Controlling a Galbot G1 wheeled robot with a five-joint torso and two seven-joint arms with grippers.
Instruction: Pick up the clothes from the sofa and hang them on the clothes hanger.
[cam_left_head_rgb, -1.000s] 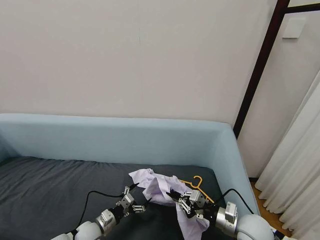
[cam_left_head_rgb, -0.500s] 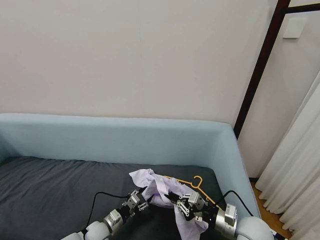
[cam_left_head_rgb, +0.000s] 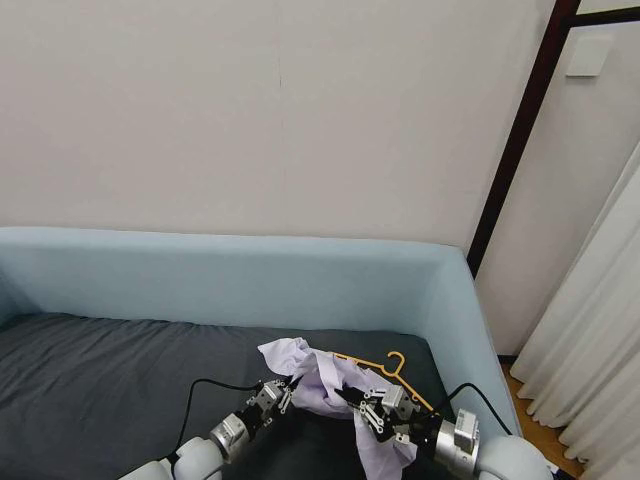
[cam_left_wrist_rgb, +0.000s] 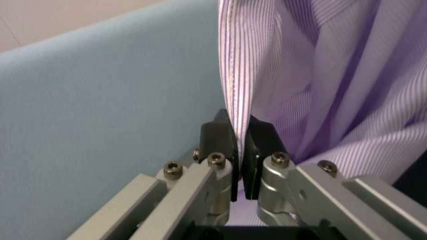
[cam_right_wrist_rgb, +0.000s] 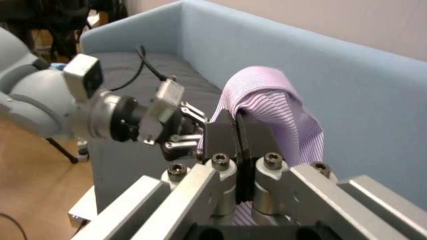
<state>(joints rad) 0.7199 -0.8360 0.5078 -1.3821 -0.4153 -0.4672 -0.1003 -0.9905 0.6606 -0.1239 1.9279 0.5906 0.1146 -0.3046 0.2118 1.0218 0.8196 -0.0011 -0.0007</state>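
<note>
The shirt (cam_left_wrist_rgb: 320, 75) is thin woven cloth, lilac with fine pinstripes and a stitched hem, soft and matt, lying in loose creases. The left gripper (cam_left_wrist_rgb: 239, 135) and right gripper (cam_right_wrist_rgb: 235, 131) have brushed, dull-silver metal links with dark socket screws and matt black pads (cam_left_wrist_rgb: 215, 140). The sofa (cam_left_head_rgb: 250, 280) back is smooth, matt pale-blue fabric, its seat (cam_left_head_rgb: 100, 360) a darker grey cloth with faint wrinkles, and the hanger (cam_left_head_rgb: 395, 365) is thin, orange and smooth.

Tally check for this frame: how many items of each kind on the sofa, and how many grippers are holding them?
purple striped shirt: 1
orange clothes hanger: 1
grippers shut on the shirt: 2 (left gripper, right gripper)
Total: 4
</note>
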